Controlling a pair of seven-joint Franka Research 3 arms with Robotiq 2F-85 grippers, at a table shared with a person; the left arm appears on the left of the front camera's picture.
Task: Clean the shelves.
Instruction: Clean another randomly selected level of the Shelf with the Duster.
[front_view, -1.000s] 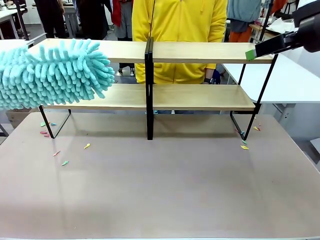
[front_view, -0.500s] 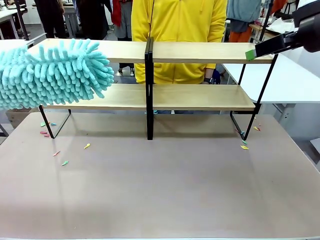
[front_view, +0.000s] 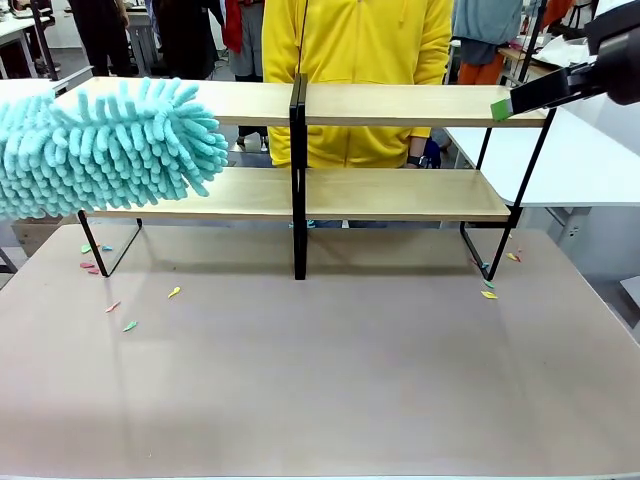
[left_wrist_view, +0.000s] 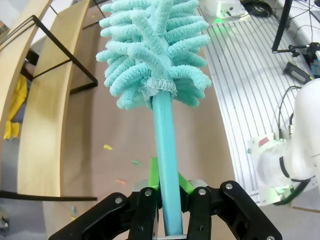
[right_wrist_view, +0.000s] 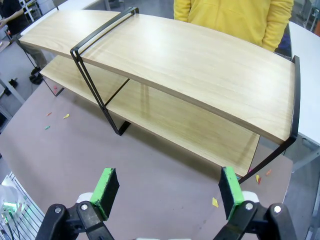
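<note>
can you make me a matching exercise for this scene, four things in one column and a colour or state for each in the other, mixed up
Things:
1. duster
2. left gripper
3. right gripper
4. shelves

Colour or state:
A. open, holding nothing
B. light wood boards on a black frame
C. fluffy and turquoise
D. shut on a handle

Pairs: 1-C, 2-D, 3-A, 4-B
</note>
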